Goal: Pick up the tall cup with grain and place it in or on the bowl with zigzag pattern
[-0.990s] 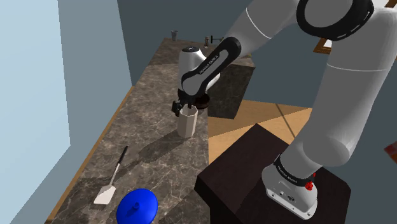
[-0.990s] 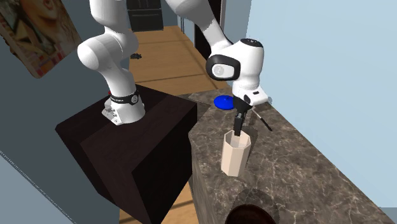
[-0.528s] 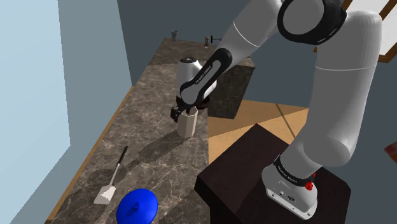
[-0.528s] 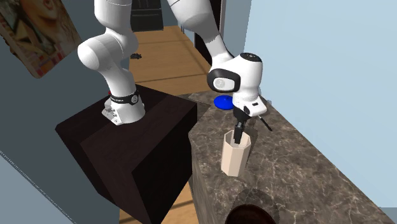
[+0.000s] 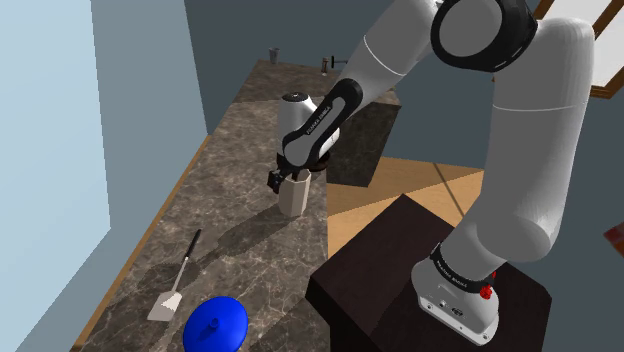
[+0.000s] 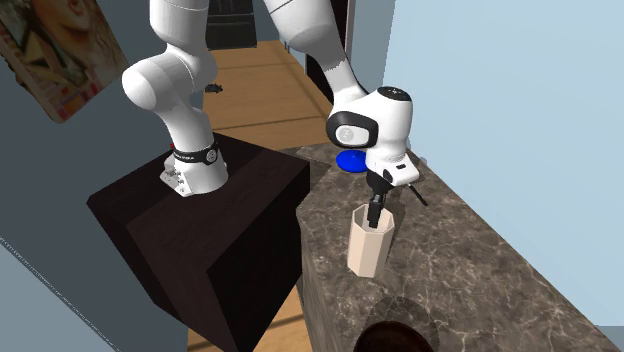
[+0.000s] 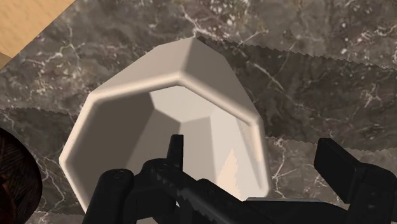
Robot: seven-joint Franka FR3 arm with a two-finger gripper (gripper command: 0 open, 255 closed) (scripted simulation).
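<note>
A tall, cream, faceted cup stands upright on the dark marble counter. My black gripper is down at its rim, open. One finger reaches inside the cup and the other finger hangs outside, so the cup's wall is between them; the outer finger stands off the wall. A dark round bowl sits on the counter close beside the cup; its pattern is hard to make out.
A blue round lid and a pale spatula lie on the counter toward the shoulder view's bottom. The dark stand borders the counter's edge. A pale wall runs along the far side.
The gripper has sunk a little lower onto the cup's rim, mostly in the first half second. Its fingers stayed apart and the cup has not moved.
</note>
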